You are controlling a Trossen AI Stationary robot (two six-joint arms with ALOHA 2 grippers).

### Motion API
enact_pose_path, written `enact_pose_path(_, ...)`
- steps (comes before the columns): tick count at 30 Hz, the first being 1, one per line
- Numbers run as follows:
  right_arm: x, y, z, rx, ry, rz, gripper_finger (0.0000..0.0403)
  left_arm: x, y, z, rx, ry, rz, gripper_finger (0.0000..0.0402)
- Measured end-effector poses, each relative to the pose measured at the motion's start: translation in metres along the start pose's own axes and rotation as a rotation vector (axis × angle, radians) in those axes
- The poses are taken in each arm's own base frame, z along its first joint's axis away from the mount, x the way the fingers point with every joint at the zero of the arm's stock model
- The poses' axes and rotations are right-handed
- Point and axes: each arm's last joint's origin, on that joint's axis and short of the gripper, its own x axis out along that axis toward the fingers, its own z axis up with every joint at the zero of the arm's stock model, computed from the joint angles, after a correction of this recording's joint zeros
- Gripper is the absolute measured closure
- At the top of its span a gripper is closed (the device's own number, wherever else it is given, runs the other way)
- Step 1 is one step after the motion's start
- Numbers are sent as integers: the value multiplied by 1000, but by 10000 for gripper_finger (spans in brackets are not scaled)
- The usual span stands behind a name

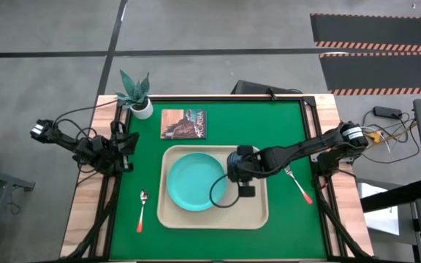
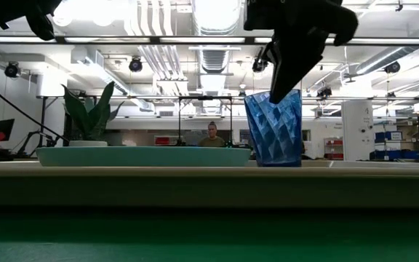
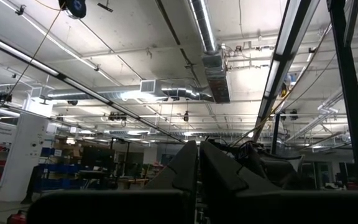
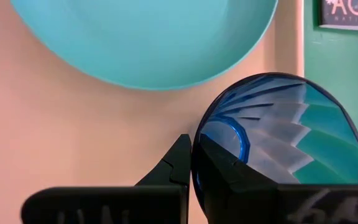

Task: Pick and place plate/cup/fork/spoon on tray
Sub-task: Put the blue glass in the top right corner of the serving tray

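The right gripper (image 1: 238, 169) is reached out over the beige tray (image 1: 258, 215), and its fingers (image 4: 182, 163) are pinched on the rim of the cup (image 4: 278, 130), one inside the wall and one outside. The cup is seen as translucent dark blue plastic with a faceted, fluted wall that flares toward its mouth; its round bottom ring is visible through the open top in the right wrist view. In the low view the cup (image 2: 273, 129) is held upright at the tray's surface, just beside the turquoise plate (image 2: 144, 155); whether its base is resting on the tray cannot be told.

The plate (image 1: 196, 181) is lain on the tray's left part, round with a raised rim, and takes up much of that half. A dark cable loop is draped over the plate's right edge from the right arm.

The spoon (image 1: 142, 210) is left on the green table mat (image 1: 130, 234) to the left of the tray, bowl away from the front edge and red-orange handle toward it. The fork (image 1: 298, 183) is lain on the mat to the right of the tray, tilted, with a like handle.

The left gripper (image 1: 126, 150) is parked at the table's left edge, well apart from the tray, fingers closed together with nothing between them.
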Motion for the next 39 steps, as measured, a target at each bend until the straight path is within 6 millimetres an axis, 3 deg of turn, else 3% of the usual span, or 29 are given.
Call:
enact_pose_path(12, 2, 0, 4, 6, -50, -24, 394, 0, 0, 0, 0, 0, 0, 398)
enact_pose_path(39, 8, -26, 7, 22, -44, 24, 394, 0, 0, 0, 0, 0, 1, 398)
